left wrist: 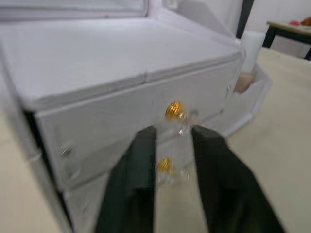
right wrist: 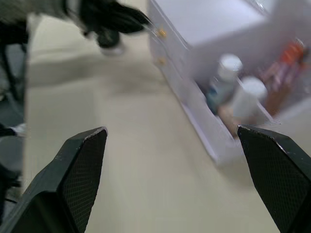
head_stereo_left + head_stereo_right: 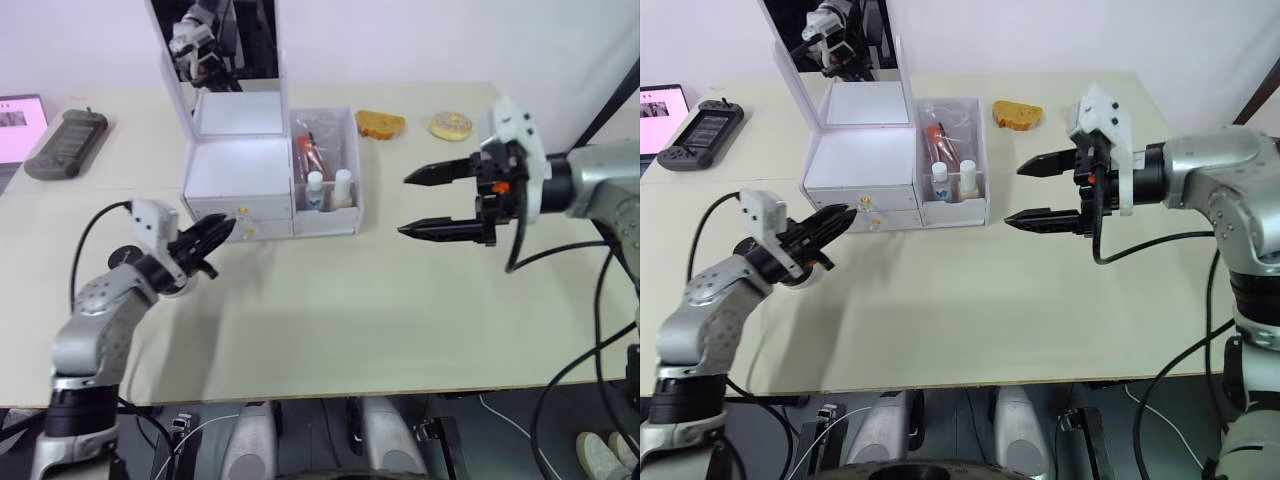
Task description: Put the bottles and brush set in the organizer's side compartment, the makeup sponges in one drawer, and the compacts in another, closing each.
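Drawers look like the step in hand: the white plastic organizer (image 3: pixel 245 180) with its raised mirror lid stands toward the far edge of the beige table (image 3: pixel 330 320), and its two gold-knobbed drawers appear pushed in. The translucent white side compartment (image 3: pixel 345 215) already holds the two white-capped bottles (image 3: pixel 329 187) at its near end and the clear sleeve of pink-orange-handled brushes (image 3: pixel 312 152) behind them. No sponges are visible on the tabletop, so they may already be stowed, but the compacts are still out by the left gripper.

The left gripper (image 3: pixel 215 237) sits just in front of the drawer face, its black fingers narrowly parted around the upper gold knob (image 1: pixel 173 111), not clearly pinching it. The right gripper (image 3: pixel 440 203) hovers wide open and empty, well apart, toward the table's right edge.

Next, I judge, the left either presses the drawer flush or backs straight off without tugging the knob.
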